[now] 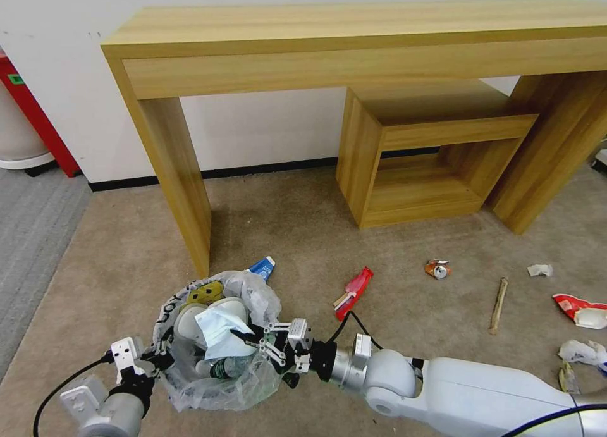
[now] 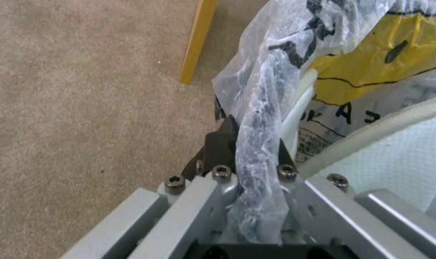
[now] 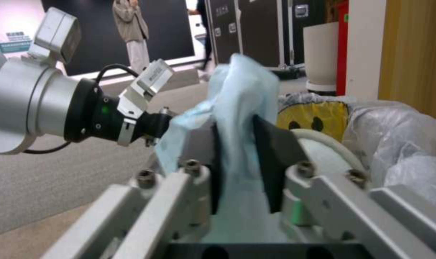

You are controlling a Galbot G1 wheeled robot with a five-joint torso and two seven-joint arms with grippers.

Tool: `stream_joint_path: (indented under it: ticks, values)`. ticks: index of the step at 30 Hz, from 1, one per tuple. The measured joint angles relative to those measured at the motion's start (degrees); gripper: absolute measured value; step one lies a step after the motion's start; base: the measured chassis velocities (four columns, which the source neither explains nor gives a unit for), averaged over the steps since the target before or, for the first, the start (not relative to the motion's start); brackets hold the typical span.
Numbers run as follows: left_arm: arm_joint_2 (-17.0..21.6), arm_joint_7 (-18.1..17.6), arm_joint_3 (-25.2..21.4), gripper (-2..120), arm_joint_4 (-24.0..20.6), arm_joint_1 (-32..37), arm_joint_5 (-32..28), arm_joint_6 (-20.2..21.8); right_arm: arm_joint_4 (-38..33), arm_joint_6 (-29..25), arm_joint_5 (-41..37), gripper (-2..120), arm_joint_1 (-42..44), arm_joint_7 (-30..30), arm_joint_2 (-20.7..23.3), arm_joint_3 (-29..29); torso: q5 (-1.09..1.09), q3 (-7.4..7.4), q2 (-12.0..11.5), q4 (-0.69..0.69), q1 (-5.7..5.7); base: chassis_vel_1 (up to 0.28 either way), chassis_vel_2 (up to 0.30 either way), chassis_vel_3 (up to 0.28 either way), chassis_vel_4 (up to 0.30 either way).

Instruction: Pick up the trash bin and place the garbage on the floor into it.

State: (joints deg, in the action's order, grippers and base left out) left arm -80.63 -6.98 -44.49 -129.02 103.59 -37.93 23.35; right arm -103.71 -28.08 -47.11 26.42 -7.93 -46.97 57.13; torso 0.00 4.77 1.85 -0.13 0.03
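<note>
Left gripper (image 1: 161, 355) is clamped on the trash bin (image 1: 218, 339) rim, holding it over the floor (image 1: 303, 234). Right gripper (image 1: 253, 337) pinches a pale blue mask (image 1: 218, 329) right over the bin. Slippers and a bottle are in already. Carton (image 1: 262, 267), red wrapper (image 1: 354, 289), can (image 1: 437, 269), and stick (image 1: 498, 304) are left, near the wooden bench (image 1: 354, 38) legs.

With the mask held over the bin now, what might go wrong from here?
1. The left claw grips the trash bin only by its thin plastic bag at the rim; the bag may tear or slip.
2. The pale blue mask hangs pinched in the right claw; it may cling to a finger on release.
3. The bin looks quite full with slippers, so the mask may slide out.
</note>
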Motion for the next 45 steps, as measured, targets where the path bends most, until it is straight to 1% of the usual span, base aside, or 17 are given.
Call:
stream_joint_path:
  ticks: [3, 4, 8, 9, 11, 13, 15, 17, 20, 21, 24, 26, 28, 30, 32, 36, 45]
  values:
    - [0.0, 0.0, 0.0, 1, 0.2, -0.1, 0.0, 0.0, 0.3, 0.0, 0.2, 39, 0.1, 0.1, -0.1, 0.0, 0.00, 0.00, 0.0, 0.00, 0.00, 0.000, 0.000, 0.000, 0.000]
    - [0.0, 0.0, 0.0, 1, 0.2, -0.1, 0.0, 0.0, 0.3, 0.0, 0.2, 39, 0.1, 0.1, -0.1, 0.0, 0.00, 0.00, 0.0, 0.00, 0.00, 0.000, 0.000, 0.000, 0.000]
    - [0.1, 0.0, 0.0, 1, 0.6, -0.3, 0.0, 0.0, 0.2, 0.0, 0.5, 59, 1.1, 0.2, 0.0, -1.3, 0.00, 0.00, 0.0, 0.00, 0.00, 0.000, 0.000, 0.000, 0.000]
    - [0.1, 0.0, 0.0, 1, 0.6, -0.3, 0.0, 0.0, 0.2, 0.0, 0.5, 59, 1.1, 0.2, 0.0, -1.3, 0.00, 0.00, 0.0, 0.00, 0.00, 0.000, 0.000, 0.000, 0.000]
    - [0.2, 0.0, 0.0, 1, 0.7, -0.3, 0.0, 0.0, -0.6, 0.5, 0.8, 68, 2.5, 2.0, 0.1, -4.0, 0.00, 0.00, 0.0, 0.00, 0.00, 0.000, 0.000, 0.000, 0.000]
    - [0.2, 0.0, 0.0, 1, 0.7, -0.3, 0.0, 0.0, -0.8, 0.7, 0.9, 70, 2.8, 2.5, 0.1, -4.7, 0.00, 0.00, 0.0, 0.00, 0.00, 0.000, 0.000, 0.000, 0.000]
    - [0.6, 0.0, -0.1, 1, 0.9, -0.4, -0.2, 0.0, -2.4, 2.7, 0.9, 84, 5.4, 6.6, 0.2, -10.5, 0.00, 0.00, 0.0, 0.00, 0.00, 0.000, 0.000, 0.000, 0.000]
    - [0.8, 0.0, -0.1, 1, 1.0, -0.4, -0.3, 0.0, -2.8, 3.5, 0.9, 87, 6.4, 8.0, 0.4, -12.6, 0.00, 0.00, 0.0, 0.00, 0.00, 0.000, 0.000, 0.000, 0.000]
    - [1.2, 0.0, -0.2, 1, 1.2, -0.5, -0.6, 0.0, -4.4, 5.6, 0.7, 99, 9.6, 10.9, 0.9, -18.9, 0.00, 0.00, 0.0, 0.00, 0.00, 0.000, 0.000, 0.000, 0.000]
    - [1.2, 0.0, -0.2, 1, 1.2, -0.5, -0.6, 0.0, -4.4, 5.6, 0.7, 99, 9.6, 10.9, 0.9, -18.9, 0.00, 0.00, 0.0, 0.00, 0.00, 0.000, 0.000, 0.000, 0.000]
    - [1.6, -0.1, -0.3, 1, 1.4, -0.6, -0.8, 0.0, -5.3, 6.3, 1.8, 100, 13.0, 13.5, 0.8, -25.7, -0.01, 0.00, 0.0, 0.00, 0.00, 0.000, 0.000, 0.000, 0.000]
    - [1.7, -0.1, -0.4, 1, 1.4, -0.6, -0.9, 0.0, -5.3, 6.3, 2.3, 100, 13.7, 14.1, 0.6, -27.1, 0.00, 0.00, 0.0, 0.00, 0.00, 0.000, 0.000, 0.000, 0.000]
    - [2.0, -0.2, -0.6, 1, 1.4, -0.3, -1.1, 0.0, -5.4, 6.3, 3.0, 100, 16.0, 15.4, 0.3, -31.3, 0.00, 0.00, 0.0, 0.00, 0.00, 0.000, 0.000, 0.000, 0.000]
    - [2.1, -0.2, -0.6, 1, 1.4, -0.2, -1.2, 0.0, -5.4, 6.3, 3.1, 100, 16.5, 15.7, 0.2, -32.0, -0.01, 0.00, 0.0, 0.00, 0.00, 0.000, 0.000, 0.000, 0.000]
    - [2.5, -0.3, -0.9, 1, 1.5, 0.2, -1.3, 0.0, -5.2, 6.5, 4.4, 100, 19.1, 16.5, -0.1, -36.5, 0.00, 0.00, 0.0, 0.01, 0.00, 0.000, 0.000, 0.000, 0.000]
    - [3.1, -0.7, -1.3, 1, 1.8, 0.3, -1.8, 0.1, -4.4, 6.5, 4.5, 100, 22.9, 17.4, -0.3, -42.1, 0.00, 0.00, 0.0, -0.01, 0.00, 0.000, 0.000, 0.000, 0.000]
    - [4.0, -1.0, -1.7, 1, 2.5, 0.3, -2.7, 0.2, -1.9, 6.1, 4.8, 100, 27.2, 20.0, -1.3, -49.6, 0.00, 0.00, 0.0, 0.00, 0.00, 0.000, 0.000, 0.000, 0.000]
